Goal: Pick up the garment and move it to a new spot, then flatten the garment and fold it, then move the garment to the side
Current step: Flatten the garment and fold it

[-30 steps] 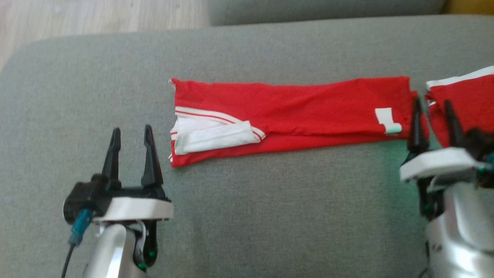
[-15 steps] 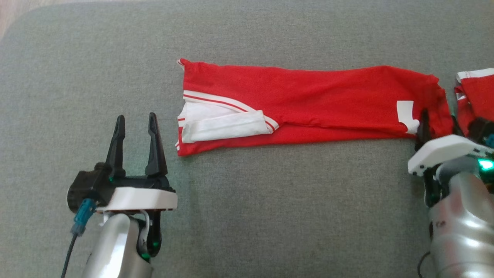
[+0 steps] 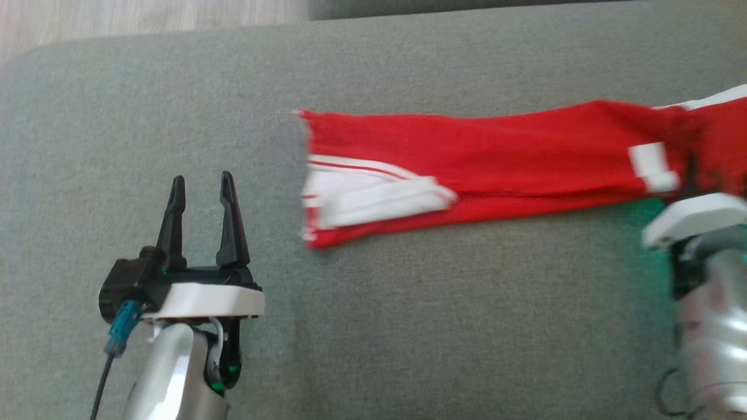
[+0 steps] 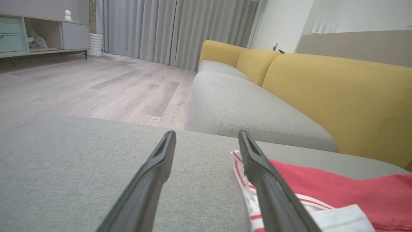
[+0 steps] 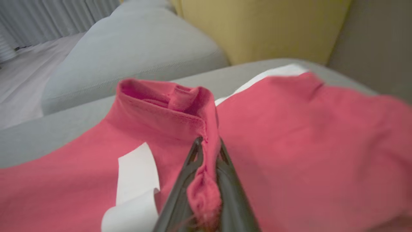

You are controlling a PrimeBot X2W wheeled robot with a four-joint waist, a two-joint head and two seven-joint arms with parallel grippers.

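1. The garment (image 3: 496,169), red with white trim, lies stretched out as a long folded band across the grey cushion (image 3: 408,321). Its white-striped end (image 3: 373,198) points toward the robot's left, and its other end lies at the right end effector.
2. The right end effector (image 5: 208,141) is pressed together on a bunched ridge of the red cloth, just beside a white label (image 5: 136,174). Behind the pinch a hem of the fabric stands up.
3. The left end effector (image 3: 201,178) is spread and holds nothing. It sits over the cushion near the striped end, apart from it in the head view.
4. The cushion is a grey woven fabric with a rounded corner at the head view's upper left.
5. Beyond it stands another grey seat (image 4: 251,112) with yellow backrests (image 4: 338,93).
6. The room has a pale wood floor (image 4: 80,87), grey curtains (image 4: 177,32) and a low cabinet (image 4: 32,35) with a small white figure (image 4: 67,14) on top.
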